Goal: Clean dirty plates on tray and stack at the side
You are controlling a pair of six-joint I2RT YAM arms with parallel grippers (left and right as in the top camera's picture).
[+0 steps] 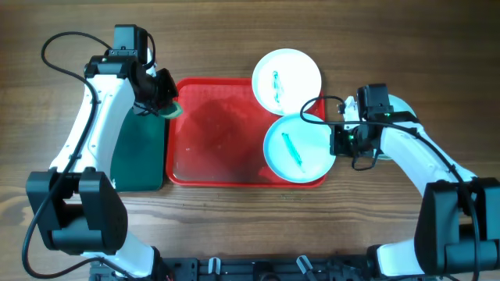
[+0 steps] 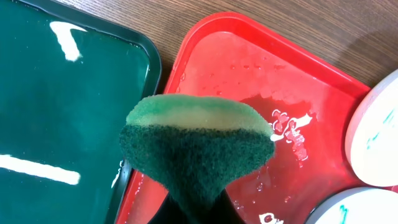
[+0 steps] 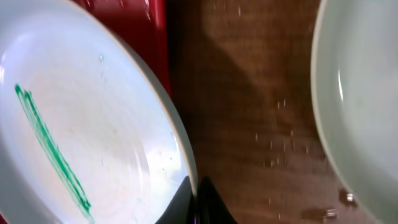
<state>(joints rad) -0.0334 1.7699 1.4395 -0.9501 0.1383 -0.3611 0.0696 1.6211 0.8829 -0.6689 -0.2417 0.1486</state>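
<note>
A white plate (image 1: 298,147) with a teal-green streak lies over the right end of the red tray (image 1: 211,148). My right gripper (image 1: 337,140) is shut on its right rim; the wrist view shows the plate (image 3: 81,124) pinched between my fingers (image 3: 196,199). A second streaked plate (image 1: 287,76) overlaps the tray's back right corner and shows in the left wrist view (image 2: 376,130). A third plate (image 3: 364,99) lies on the table at the right, mostly hidden under my right arm in the overhead view. My left gripper (image 1: 162,100) is shut on a green sponge (image 2: 196,149) above the tray's left rim (image 2: 180,68).
A dark green tray (image 1: 141,152) lies just left of the red tray and shows in the left wrist view (image 2: 68,106). The red tray's floor is wet with droplets. Wooden table (image 1: 391,47) lies around the trays.
</note>
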